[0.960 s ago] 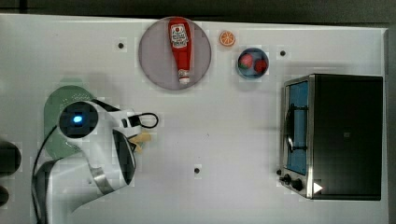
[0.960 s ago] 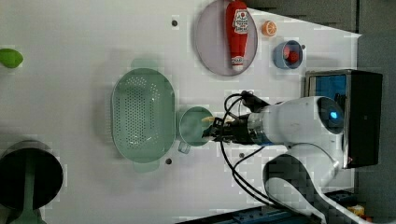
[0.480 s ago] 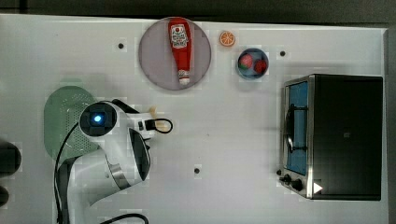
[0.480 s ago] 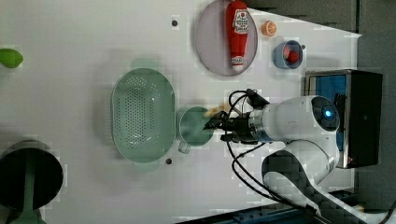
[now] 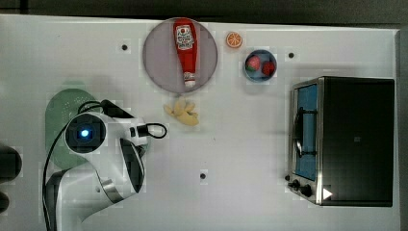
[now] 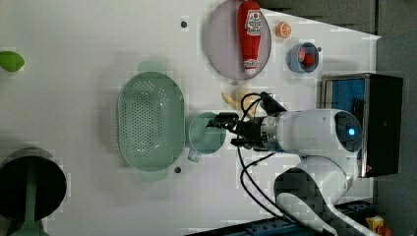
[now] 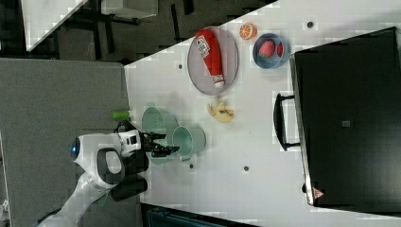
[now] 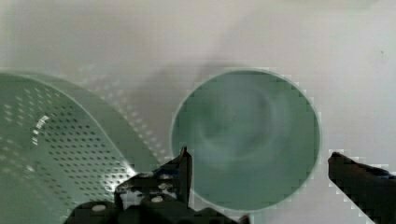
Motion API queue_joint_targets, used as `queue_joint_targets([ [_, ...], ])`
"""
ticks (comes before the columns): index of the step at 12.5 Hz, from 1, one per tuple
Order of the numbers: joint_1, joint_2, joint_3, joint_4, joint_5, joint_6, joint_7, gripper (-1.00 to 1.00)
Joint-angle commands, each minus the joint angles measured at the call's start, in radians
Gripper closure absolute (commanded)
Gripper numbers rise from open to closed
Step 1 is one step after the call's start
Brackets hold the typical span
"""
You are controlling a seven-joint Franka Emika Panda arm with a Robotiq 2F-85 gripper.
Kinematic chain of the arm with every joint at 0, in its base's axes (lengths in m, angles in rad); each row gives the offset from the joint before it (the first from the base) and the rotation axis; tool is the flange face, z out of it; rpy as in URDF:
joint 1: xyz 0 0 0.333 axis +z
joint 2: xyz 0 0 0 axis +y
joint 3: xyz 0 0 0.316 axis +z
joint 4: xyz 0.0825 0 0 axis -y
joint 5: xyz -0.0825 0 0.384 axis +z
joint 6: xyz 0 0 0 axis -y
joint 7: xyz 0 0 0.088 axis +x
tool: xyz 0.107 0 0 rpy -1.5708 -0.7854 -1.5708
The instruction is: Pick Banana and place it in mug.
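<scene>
The gripper [image 8: 259, 172] is hanging over the mug [image 8: 246, 137] with its two fingers spread wide apart and gripping nothing; in the wrist view the mug's pale green interior is showing bare. In the left view the gripper [image 6: 223, 132] is sitting at the mug's [image 6: 206, 133] 3 o'clock rim, and the perforated green colander [image 6: 150, 120] is lying just beside the mug at its 9 o'clock.

The banana [image 5: 182, 112] is lying on the white table [image 5: 240, 159], apart from the mug. In the top view it is sitting at 6 o'clock from the round grey plate [image 5: 161, 67], close to the plate's edge, with the ketchup bottle [image 5: 185, 48] lying on that plate.

Farther off in the top view, an orange slice [image 5: 234, 39] and a small blue bowl of red fruit [image 5: 260, 66] are sitting at the plate's 3 o'clock, and a toaster oven [image 5: 344, 140] is standing at the banana's 3 o'clock.
</scene>
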Motion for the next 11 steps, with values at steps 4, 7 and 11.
queue_joint_targets([
  [4,-0.025,-0.261,-0.1,0.076,-0.015,-0.175,0.006,-1.0],
  [7,-0.03,-0.373,-0.217,0.159,-0.015,-0.404,-0.02,-1.0],
  [11,-0.033,-0.428,-0.363,0.293,-0.015,-0.627,-0.041,-1.0],
])
